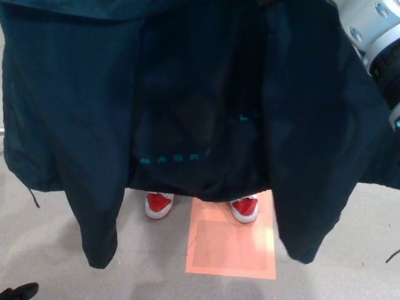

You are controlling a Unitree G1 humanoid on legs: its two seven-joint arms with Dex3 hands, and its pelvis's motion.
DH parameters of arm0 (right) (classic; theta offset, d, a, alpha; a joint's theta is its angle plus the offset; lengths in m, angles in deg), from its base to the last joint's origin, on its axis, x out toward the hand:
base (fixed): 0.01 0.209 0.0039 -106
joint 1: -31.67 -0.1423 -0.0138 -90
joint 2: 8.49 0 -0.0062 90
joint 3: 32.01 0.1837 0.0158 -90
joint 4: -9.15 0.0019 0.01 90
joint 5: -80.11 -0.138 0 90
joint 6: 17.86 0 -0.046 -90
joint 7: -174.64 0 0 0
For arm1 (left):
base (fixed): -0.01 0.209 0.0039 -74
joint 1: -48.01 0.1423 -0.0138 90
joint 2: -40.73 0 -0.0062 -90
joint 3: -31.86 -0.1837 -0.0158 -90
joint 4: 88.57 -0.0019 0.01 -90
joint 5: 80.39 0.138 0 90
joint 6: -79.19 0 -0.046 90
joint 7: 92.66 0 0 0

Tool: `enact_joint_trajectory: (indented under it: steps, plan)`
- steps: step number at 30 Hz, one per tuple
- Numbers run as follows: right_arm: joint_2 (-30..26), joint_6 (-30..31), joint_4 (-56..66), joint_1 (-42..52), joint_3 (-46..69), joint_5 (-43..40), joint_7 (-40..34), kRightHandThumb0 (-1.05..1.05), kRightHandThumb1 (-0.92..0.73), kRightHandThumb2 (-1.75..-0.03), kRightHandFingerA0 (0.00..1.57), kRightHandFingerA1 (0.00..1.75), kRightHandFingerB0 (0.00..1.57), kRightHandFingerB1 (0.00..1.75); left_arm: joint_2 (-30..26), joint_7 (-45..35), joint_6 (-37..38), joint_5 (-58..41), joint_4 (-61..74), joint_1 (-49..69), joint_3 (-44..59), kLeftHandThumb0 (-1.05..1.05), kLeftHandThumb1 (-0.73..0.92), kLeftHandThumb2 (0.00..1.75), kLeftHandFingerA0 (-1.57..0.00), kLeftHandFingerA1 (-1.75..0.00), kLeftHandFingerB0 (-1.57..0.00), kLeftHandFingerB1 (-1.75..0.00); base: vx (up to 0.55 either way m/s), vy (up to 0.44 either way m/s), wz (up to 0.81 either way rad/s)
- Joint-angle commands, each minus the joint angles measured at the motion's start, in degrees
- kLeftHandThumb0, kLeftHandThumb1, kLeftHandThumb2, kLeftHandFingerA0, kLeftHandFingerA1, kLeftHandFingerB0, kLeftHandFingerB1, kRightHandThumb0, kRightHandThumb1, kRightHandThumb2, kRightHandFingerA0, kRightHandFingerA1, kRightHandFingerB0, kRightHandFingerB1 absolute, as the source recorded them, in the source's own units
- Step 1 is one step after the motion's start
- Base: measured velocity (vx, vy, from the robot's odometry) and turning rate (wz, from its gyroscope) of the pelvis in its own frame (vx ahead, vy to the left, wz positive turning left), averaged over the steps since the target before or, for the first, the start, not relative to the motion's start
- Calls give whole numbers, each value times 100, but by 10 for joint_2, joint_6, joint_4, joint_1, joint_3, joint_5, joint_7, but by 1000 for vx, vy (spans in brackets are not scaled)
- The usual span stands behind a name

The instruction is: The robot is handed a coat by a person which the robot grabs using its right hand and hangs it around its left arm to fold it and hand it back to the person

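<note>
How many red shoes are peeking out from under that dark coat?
2. One red shoe shows below the coat hem toward picture left, on the grey floor. The other is toward picture right, on the orange mat. The coat hides their backs.

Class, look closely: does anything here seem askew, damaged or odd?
The coat hangs crumpled: its teal lettering is broken up by folds and unreadable. The orange floor patch shows a thin crack near its left edge.

The coat is cut off at the upper edge and hides the person above the shoes; its teal lettering is lost in folds, unreadable.
</note>
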State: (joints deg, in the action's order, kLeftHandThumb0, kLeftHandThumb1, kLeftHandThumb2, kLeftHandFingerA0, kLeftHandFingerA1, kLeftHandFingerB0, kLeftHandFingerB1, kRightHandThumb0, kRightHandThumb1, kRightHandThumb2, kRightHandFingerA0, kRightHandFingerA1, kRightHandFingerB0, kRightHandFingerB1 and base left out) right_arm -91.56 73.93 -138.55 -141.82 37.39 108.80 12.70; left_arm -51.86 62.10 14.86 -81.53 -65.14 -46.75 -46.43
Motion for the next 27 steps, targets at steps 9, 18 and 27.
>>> enact_joint_trajectory:
  steps: [9, 18, 27]
  plan:
    - [44, -25, -78, -132, 120, -46, -260, -41, -86, -66, 127, 81, 100, 93, 23, -180, -42, -126, 243, 59, 2, -37, 48, 107, 0, -48, 0, -48, 0, 0, 0]
    - [56, -41, -110, -154, 121, -29, -261, -40, -87, -66, 126, 88, 92, 114, 19, -224, -142, -187, 488, 118, -43, -37, 48, 107, 0, -47, 0, -47, 0, 0, 0]
    - [76, -43, -128, -167, 109, -20, -264, -40, -88, -67, 117, 68, 90, 80, 10, -212, -208, -184, 649, 124, -107, -78, 89, 67, -24, -35, -14, -30, 0, 0, 0]
